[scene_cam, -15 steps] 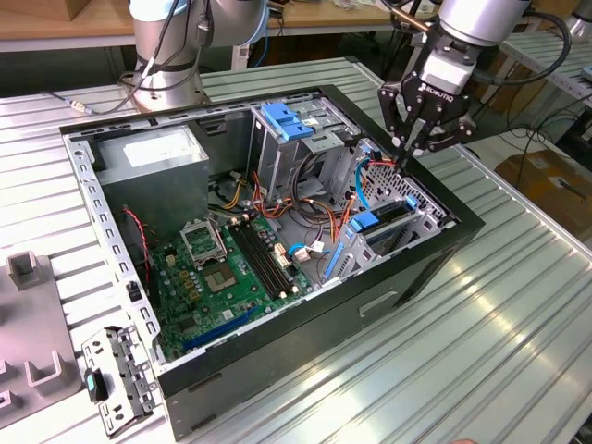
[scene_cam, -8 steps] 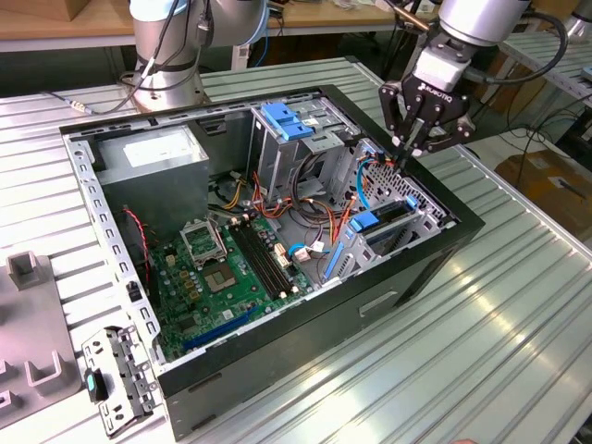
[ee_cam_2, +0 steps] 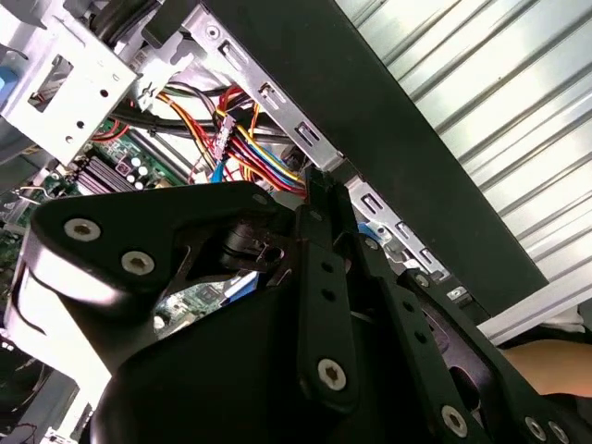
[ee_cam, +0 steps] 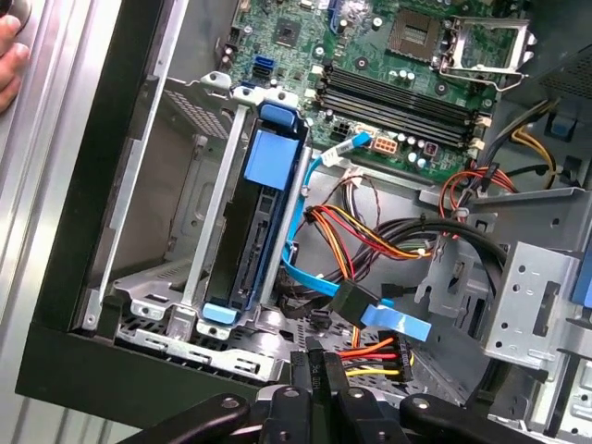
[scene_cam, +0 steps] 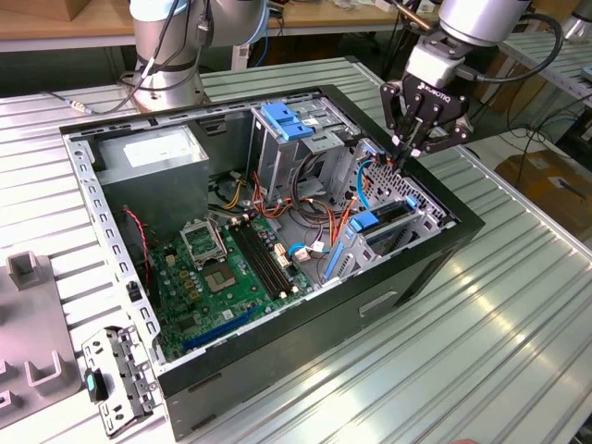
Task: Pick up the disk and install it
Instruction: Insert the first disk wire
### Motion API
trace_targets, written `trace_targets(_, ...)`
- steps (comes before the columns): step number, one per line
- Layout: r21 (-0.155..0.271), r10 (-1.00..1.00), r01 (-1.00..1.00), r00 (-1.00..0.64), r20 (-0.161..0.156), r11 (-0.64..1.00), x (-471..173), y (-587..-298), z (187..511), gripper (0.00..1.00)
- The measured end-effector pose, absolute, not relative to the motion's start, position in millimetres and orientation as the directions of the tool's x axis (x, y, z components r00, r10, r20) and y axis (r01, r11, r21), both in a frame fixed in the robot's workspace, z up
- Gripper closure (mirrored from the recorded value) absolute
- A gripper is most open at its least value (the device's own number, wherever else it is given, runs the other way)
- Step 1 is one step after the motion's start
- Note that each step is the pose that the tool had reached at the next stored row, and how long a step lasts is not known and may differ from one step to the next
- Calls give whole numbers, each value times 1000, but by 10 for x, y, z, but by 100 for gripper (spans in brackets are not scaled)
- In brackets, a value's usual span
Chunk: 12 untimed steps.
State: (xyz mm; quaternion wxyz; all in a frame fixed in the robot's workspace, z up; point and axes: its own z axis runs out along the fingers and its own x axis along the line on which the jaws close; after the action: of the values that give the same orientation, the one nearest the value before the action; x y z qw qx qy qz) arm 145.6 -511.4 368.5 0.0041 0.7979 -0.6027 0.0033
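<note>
The disk [scene_cam: 392, 215] sits on edge in the drive bay [scene_cam: 421, 205] of the open computer case, at the exterior view's right. It is a dark flat drive in a bright blue carrier frame. In the first wrist view the disk [ee_cam: 256, 236] stands in a metal slot by the case wall. My gripper [scene_cam: 404, 159] hangs just above the bay's back end and the cables, apart from the disk. Its fingers [ee_cam: 314, 372] are nearly closed, most likely with a small dark part between them. In the second wrist view the fingers [ee_cam_2: 319, 199] point down at the case rim.
A tall grey cage with a blue handle [scene_cam: 287, 120] stands mid-case. Coloured power wires [ee_cam: 370, 231] and a light-blue cable [ee_cam: 305, 268] run beside the bay. The motherboard [scene_cam: 231, 268] lies to the exterior view's left. A person's hand [ee_cam: 9, 55] rests on the ribbed table [scene_cam: 481, 333].
</note>
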Motion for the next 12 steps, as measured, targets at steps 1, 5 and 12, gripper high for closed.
trace_targets(1, 3, -962, -962, 273, 10, -273, 1456, -5114, 3685, 83)
trace_targets(5, 3, -967, -967, 255, 10, -255, 1456, -5113, 3683, 83)
trace_targets(12, 3, -980, -980, 198, 10, -198, 1414, -5121, 3679, 83)
